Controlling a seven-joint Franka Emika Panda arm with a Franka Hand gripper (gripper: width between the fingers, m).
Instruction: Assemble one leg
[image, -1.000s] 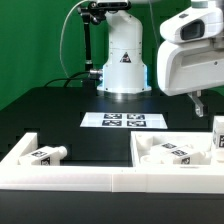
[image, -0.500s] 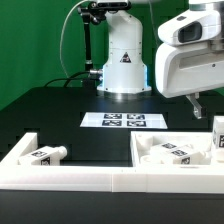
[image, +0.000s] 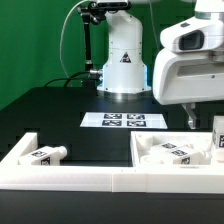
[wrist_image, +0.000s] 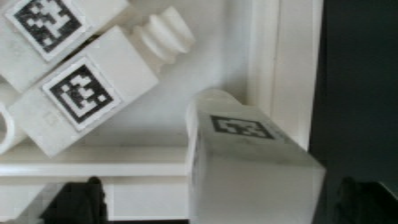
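Note:
One leg (wrist_image: 253, 160), a stubby white post with a tag on its side, stands upright at the tray's end; in the exterior view it is at the right edge (image: 218, 133). My gripper (wrist_image: 222, 205) is open and straddles this leg, with a gap on each side between the dark fingers (wrist_image: 79, 200) and the post. In the exterior view the gripper (image: 204, 120) hangs under the big white wrist head. Two more legs (wrist_image: 86, 88) lie side by side in the tray beside it. Another leg (image: 46, 154) lies in the tray's left compartment.
The white tray (image: 110, 176) runs along the front, with a divider and several tagged white parts (image: 176, 152) in its right compartment. The marker board (image: 124, 121) lies on the black table behind it. The robot base (image: 122, 60) stands at the back.
The wrist head and gripper have come down and a little toward the exterior view's left, closer to the upright leg. The parts in the tray have not moved.

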